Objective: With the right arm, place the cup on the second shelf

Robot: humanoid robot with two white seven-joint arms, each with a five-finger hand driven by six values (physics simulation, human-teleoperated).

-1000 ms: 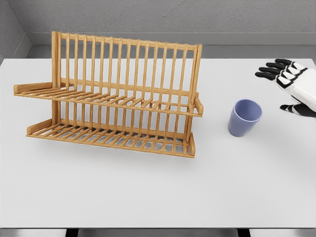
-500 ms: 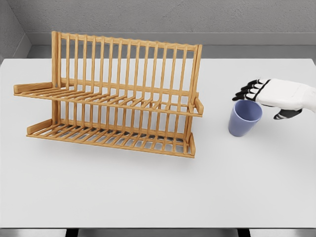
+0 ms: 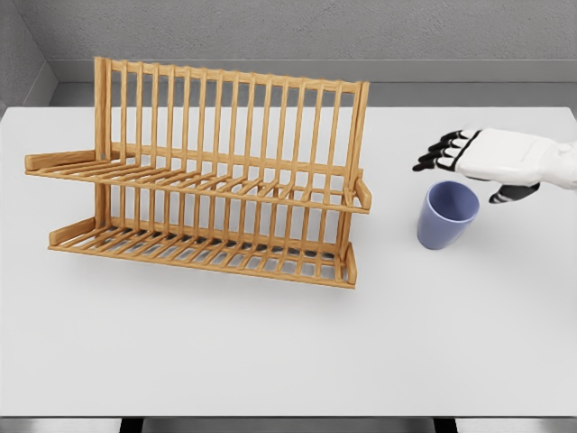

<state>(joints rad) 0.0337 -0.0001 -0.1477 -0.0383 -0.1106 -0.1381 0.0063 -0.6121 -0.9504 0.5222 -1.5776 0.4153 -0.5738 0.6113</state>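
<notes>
The blue cup (image 3: 446,215) is sitting on the white desk (image 3: 270,352), just to the right of the wooden rack (image 3: 203,176). It is standing upright with its open mouth facing up, so it is easy to reach from above or from the side. Nothing is touching it.

The right robot hand (image 3: 478,155) is hanging in the air just above and behind the cup, a little to the right of the rack's end. Its arm is coming in from the right side. The fingers (image 3: 437,153) are stretched out and spread, pointing toward the rack, and they are holding nothing. The thumb is hanging down under the palm. The hand looks open like this so the cup can fit between the fingers and thumb when it comes down.

The rack is standing to the left of the cup. It has two shelves made of thin slats, one low and one higher up. Both shelves are sticking out toward the front, so a cup can be set on them from that side. The cup is not on any shelf yet, so the job is only starting. I think the hand first needs to drop lower and close around the cup.

The left arm is not showing.
</notes>
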